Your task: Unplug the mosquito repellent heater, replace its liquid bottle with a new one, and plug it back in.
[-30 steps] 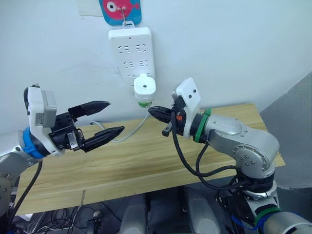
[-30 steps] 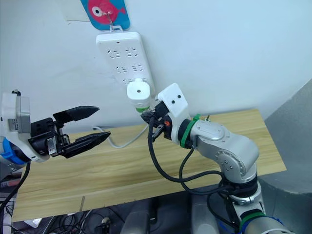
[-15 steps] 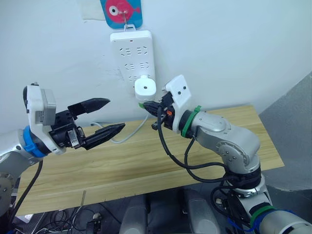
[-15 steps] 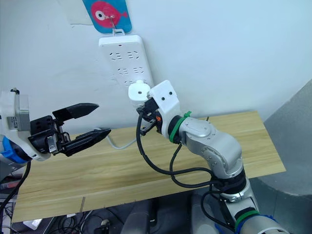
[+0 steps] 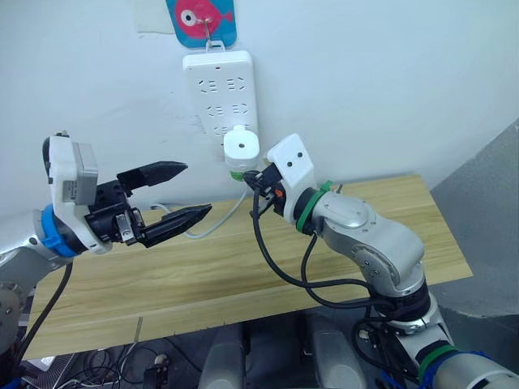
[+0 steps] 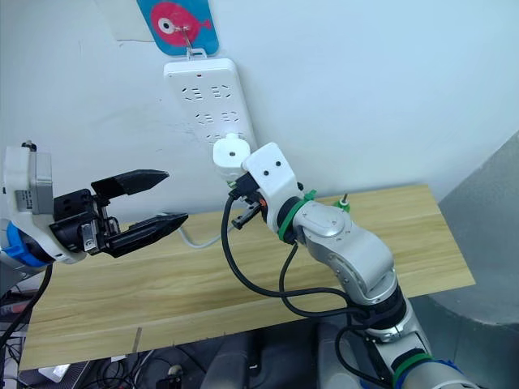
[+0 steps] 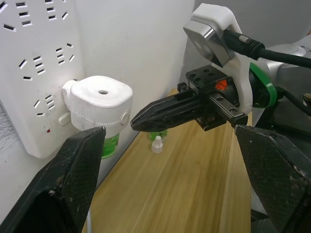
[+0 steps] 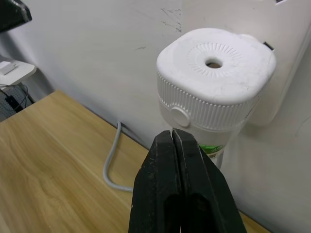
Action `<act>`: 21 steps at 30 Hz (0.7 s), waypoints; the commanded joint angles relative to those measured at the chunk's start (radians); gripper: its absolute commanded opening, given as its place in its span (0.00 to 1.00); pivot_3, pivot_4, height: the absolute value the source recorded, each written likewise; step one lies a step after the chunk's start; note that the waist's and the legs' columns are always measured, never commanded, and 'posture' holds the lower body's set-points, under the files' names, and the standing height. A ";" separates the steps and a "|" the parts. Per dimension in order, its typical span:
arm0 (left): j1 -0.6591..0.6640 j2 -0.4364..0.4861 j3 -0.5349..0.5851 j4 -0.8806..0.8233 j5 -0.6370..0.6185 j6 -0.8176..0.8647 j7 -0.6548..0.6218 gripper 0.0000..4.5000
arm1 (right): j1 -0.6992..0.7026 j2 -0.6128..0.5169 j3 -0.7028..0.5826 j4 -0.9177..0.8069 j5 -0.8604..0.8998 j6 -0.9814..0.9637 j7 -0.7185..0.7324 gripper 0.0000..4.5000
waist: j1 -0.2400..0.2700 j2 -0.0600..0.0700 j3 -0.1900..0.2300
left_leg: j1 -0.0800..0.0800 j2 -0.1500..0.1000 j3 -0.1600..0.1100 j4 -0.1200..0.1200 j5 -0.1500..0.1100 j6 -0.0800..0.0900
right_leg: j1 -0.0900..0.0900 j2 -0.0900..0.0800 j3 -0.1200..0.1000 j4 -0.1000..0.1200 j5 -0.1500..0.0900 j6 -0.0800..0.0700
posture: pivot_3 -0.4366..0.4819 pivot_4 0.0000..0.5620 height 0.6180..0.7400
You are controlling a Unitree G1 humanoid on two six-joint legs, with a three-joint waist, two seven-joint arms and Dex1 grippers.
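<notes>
The mosquito repellent heater (image 5: 241, 147), a rounded white unit with a vent hole, is plugged into the lowest socket of the white power strip (image 5: 217, 89) on the wall. Its green liquid bottle (image 8: 210, 148) hangs under it. My right gripper (image 5: 248, 179) is shut with nothing in it. Its tips sit just in front of the heater's lower edge, by the bottle; I cannot tell if they touch. My left gripper (image 5: 197, 188) is open, a short way left of the heater and lower. A small white-capped bottle (image 7: 156, 144) stands on the wooden table (image 5: 243, 267) near the wall.
The power strip hangs from a hook with a fish sticker (image 5: 201, 16). Its grey cable (image 5: 219, 219) drops to the table and runs left behind my left gripper. The grey floor lies beyond the table's right end.
My right gripper has moved left from beside the heater to just under its front. The left gripper has edged slightly right. The camera tilted a little.
</notes>
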 commanded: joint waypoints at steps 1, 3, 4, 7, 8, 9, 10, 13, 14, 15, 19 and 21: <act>-0.003 0.014 0.011 -0.004 -0.018 -0.002 -0.002 1.00 | -0.010 0.017 -0.005 -0.037 -0.009 -0.028 0.005 0.01 | 0.000 0.000 0.000 | 0.000 0.000 0.000 0.000 0.000 0.000 | 0.000 0.000 0.000 0.000 0.000 0.000 | 0.37 0.48 0.95; -0.002 0.012 0.013 -0.006 -0.020 0.001 0.000 1.00 | -0.011 0.022 -0.006 -0.037 -0.011 -0.029 0.008 0.01 | 0.000 0.000 0.000 | 0.000 0.000 0.000 0.000 0.000 0.000 | 0.000 0.000 0.000 0.000 0.000 0.000 | 0.37 0.48 0.95; -0.002 0.012 0.013 -0.007 -0.020 0.001 -0.001 1.00 | -0.013 0.024 -0.006 -0.037 -0.013 -0.030 0.010 0.01 | 0.000 0.000 0.000 | 0.000 0.000 0.000 0.000 0.000 0.000 | 0.000 0.000 0.000 0.000 0.000 0.000 | 0.37 0.48 0.95; -0.002 0.013 0.014 -0.007 -0.021 0.003 -0.001 1.00 | -0.018 0.028 -0.009 -0.030 -0.022 -0.032 0.010 0.01 | 0.000 0.000 0.000 | 0.000 0.000 0.000 0.000 0.000 0.000 | 0.000 0.000 0.000 0.000 0.000 0.000 | 0.37 0.48 0.95; -0.002 0.012 0.014 -0.006 -0.021 0.003 0.000 1.00 | -0.019 0.029 -0.009 -0.029 -0.025 -0.032 0.008 0.01 | 0.000 0.000 0.000 | 0.000 0.000 0.000 0.000 0.000 0.000 | 0.000 0.000 0.000 0.000 0.000 0.000 | 0.37 0.48 0.95; -0.002 0.012 0.014 -0.006 -0.022 0.004 0.000 1.00 | -0.019 0.031 -0.010 -0.029 -0.027 -0.032 0.007 0.01 | 0.000 0.000 0.000 | 0.000 0.000 0.000 0.000 0.000 0.000 | 0.000 0.000 0.000 0.000 0.000 0.000 | 0.37 0.48 0.95; -0.002 0.013 0.014 -0.006 -0.022 0.004 0.000 1.00 | -0.019 0.034 -0.010 -0.027 -0.030 -0.032 0.005 0.01 | 0.000 0.000 0.000 | 0.000 0.000 0.000 0.000 0.000 0.000 | 0.000 0.000 0.000 0.000 0.000 0.000 | 0.37 0.49 0.95; 0.000 0.013 0.017 -0.008 -0.024 0.006 0.000 1.00 | -0.018 0.043 -0.009 -0.023 -0.042 -0.035 -0.003 0.01 | 0.000 0.000 0.000 | 0.000 0.000 0.000 0.000 0.000 0.000 | 0.000 0.000 0.000 0.000 0.000 0.000 | 0.37 0.49 0.95; 0.000 0.013 0.017 -0.008 -0.025 0.007 0.001 1.00 | -0.018 0.046 -0.009 -0.021 -0.046 -0.036 -0.005 0.01 | 0.000 0.000 0.000 | 0.000 0.000 0.000 0.000 0.000 0.000 | 0.000 0.000 0.000 0.000 0.000 0.000 | 0.37 0.49 0.95; 0.001 0.013 0.018 -0.008 -0.025 0.007 0.000 1.00 | -0.018 0.049 -0.009 -0.020 -0.051 -0.037 -0.007 0.01 | 0.000 0.000 0.000 | 0.000 0.000 0.000 0.000 0.000 0.000 | 0.000 0.000 0.000 0.000 0.000 0.000 | 0.37 0.49 0.95; -0.001 0.014 0.017 -0.005 -0.025 0.007 -0.001 1.00 | -0.017 0.054 -0.009 -0.016 -0.064 -0.038 -0.010 0.01 | 0.000 0.000 0.000 | 0.000 0.000 0.000 0.000 0.000 0.000 | 0.000 0.000 0.000 0.000 0.000 0.000 | 0.37 0.49 0.95; -0.001 0.014 0.017 -0.005 -0.025 0.006 -0.001 1.00 | -0.017 0.056 -0.006 -0.010 -0.072 -0.041 -0.012 0.01 | 0.000 0.000 0.000 | 0.000 0.000 0.000 0.000 0.000 0.000 | 0.000 0.000 0.000 0.000 0.000 0.000 | 0.37 0.49 0.95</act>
